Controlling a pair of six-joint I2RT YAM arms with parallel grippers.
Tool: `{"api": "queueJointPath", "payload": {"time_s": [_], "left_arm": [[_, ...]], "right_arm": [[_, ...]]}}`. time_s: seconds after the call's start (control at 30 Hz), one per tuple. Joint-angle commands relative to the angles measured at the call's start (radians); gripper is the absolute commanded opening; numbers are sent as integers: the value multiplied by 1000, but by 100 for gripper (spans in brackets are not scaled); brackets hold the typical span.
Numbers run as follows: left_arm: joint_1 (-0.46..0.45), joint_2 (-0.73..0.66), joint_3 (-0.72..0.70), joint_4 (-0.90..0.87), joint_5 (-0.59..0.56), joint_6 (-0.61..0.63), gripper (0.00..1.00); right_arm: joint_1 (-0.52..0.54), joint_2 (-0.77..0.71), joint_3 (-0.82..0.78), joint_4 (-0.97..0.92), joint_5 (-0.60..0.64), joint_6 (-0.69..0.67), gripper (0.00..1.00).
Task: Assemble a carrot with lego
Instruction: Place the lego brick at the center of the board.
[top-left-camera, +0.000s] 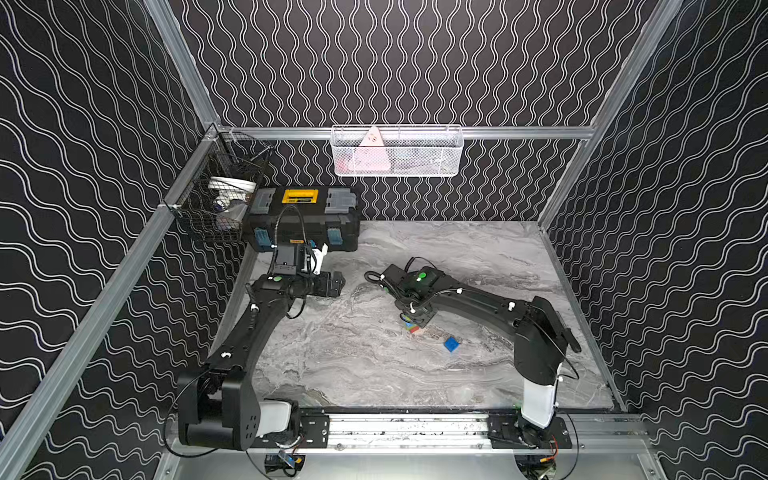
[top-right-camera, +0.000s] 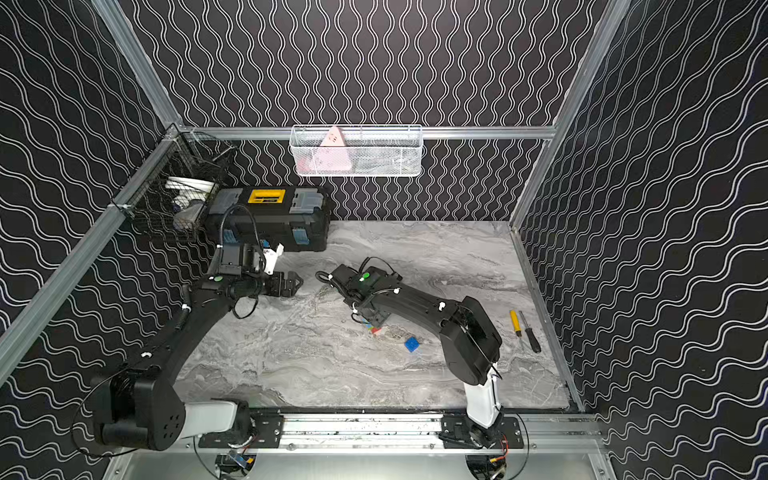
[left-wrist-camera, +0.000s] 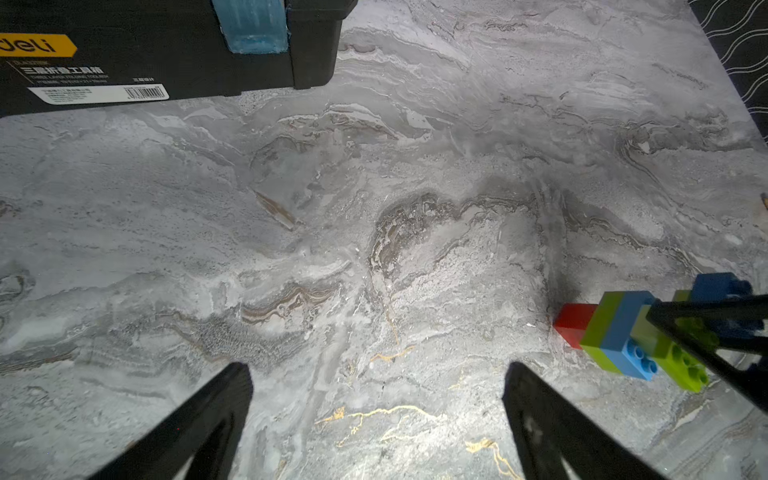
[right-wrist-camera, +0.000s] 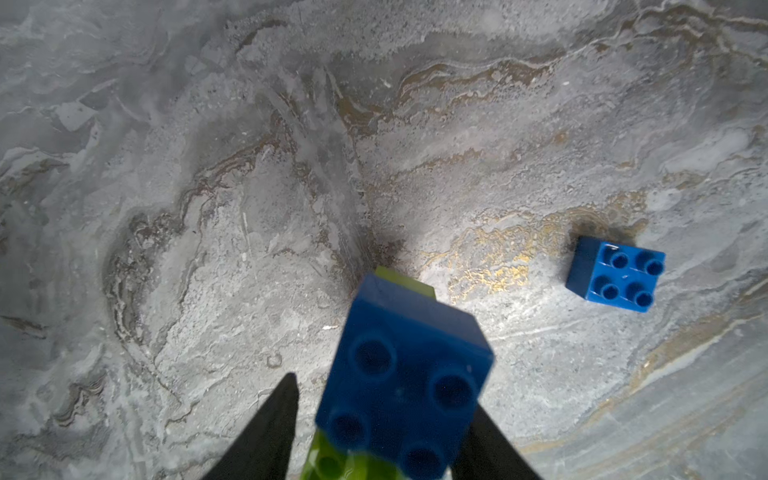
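Straddled the wide end of the carrot (left-wrist-camera: 623, 332) with the right fingers (right-wrist-camera: 274, 432), red tip on the tabletop (left-wrist-camera: 374, 208), likely to steady it; could not tell whether clamped. Held the left fingers (left-wrist-camera: 199, 424) wide apart.

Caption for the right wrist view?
Fingers flank the half-built carrot; a loose dark blue brick lies apart on the table.

Wrist views show a bright pool on the table (left-wrist-camera: 436, 270), dim corners, and the near carrot (right-wrist-camera: 403, 386) blurred.
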Motion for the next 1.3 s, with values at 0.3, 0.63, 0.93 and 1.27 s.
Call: {"api": "queueJointPath", "payload": {"time_s": [0.3, 0.63, 0.93, 1.27], "left_arm": [[0, -8, -4, -9, 22, 3, 99], [2, -3, -20, 10, 35, 7, 99], [12, 11, -27, 25, 26, 7, 99], [23, 22, -25, 22, 42, 12, 99]], "right_arm": [[6, -102, -68, 21, 96, -168, 13], [-33, -401, -369, 402, -199, -1497, 0], [-182, -306, -265, 189, -658, -2234, 1], [-143, -158, -175, 116, -701, -2475, 2]]}}
